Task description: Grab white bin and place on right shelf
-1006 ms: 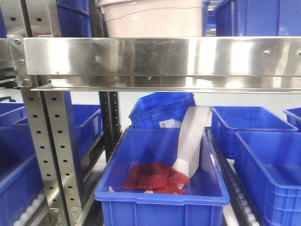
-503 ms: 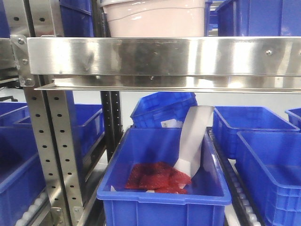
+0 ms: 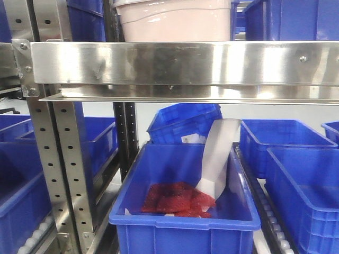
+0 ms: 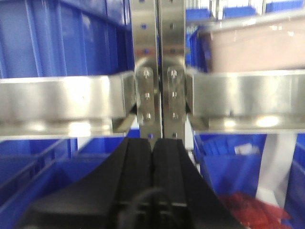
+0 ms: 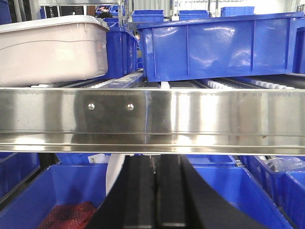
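The white bin (image 3: 172, 20), a pinkish-white tub, stands on the right shelf (image 3: 185, 66) behind its broad steel front rail. In the right wrist view the white bin (image 5: 50, 50) is at upper left, on the right shelf (image 5: 190, 117). In the left wrist view the white bin (image 4: 257, 47) shows blurred at upper right above the right shelf (image 4: 248, 102). My left gripper (image 4: 153, 143) is shut and empty, below the rail near the paired uprights. My right gripper (image 5: 155, 160) is shut and empty, just under the rail. Neither touches the bin.
A large blue crate (image 5: 219, 45) sits right of the bin on the same level. Below, an open blue crate (image 3: 183, 196) holds red mesh bags (image 3: 177, 198) and a white sleeve (image 3: 217, 156). More blue crates (image 3: 288, 145) stand around. Perforated uprights (image 3: 58, 169) rise at left.
The front view has barely shifted since half a second ago; over the full second the shelf and crates slid slightly right in the picture. The bin stays on the shelf.
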Action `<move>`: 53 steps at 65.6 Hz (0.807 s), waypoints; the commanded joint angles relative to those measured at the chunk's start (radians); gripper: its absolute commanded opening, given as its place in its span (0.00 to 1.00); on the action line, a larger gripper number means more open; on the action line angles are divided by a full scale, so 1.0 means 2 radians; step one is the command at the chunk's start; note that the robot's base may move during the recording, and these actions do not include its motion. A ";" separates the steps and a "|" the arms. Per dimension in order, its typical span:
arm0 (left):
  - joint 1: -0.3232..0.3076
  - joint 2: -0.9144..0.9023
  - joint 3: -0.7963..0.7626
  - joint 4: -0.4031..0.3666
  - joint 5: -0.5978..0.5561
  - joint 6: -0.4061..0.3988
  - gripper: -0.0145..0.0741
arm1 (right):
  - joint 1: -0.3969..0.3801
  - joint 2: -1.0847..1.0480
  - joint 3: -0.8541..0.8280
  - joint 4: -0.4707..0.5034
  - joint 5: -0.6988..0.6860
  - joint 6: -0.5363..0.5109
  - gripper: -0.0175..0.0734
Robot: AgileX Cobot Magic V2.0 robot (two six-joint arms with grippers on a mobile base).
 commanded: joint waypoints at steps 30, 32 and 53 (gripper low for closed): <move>0.001 -0.005 -0.001 -0.007 -0.025 -0.007 0.03 | -0.003 -0.009 -0.001 -0.006 -0.045 0.002 0.25; 0.001 -0.005 -0.001 -0.007 -0.025 -0.009 0.03 | -0.003 -0.009 -0.001 -0.006 -0.045 0.002 0.25; -0.012 -0.005 -0.001 -0.007 -0.020 -0.022 0.03 | -0.003 -0.009 -0.001 -0.006 -0.045 0.002 0.25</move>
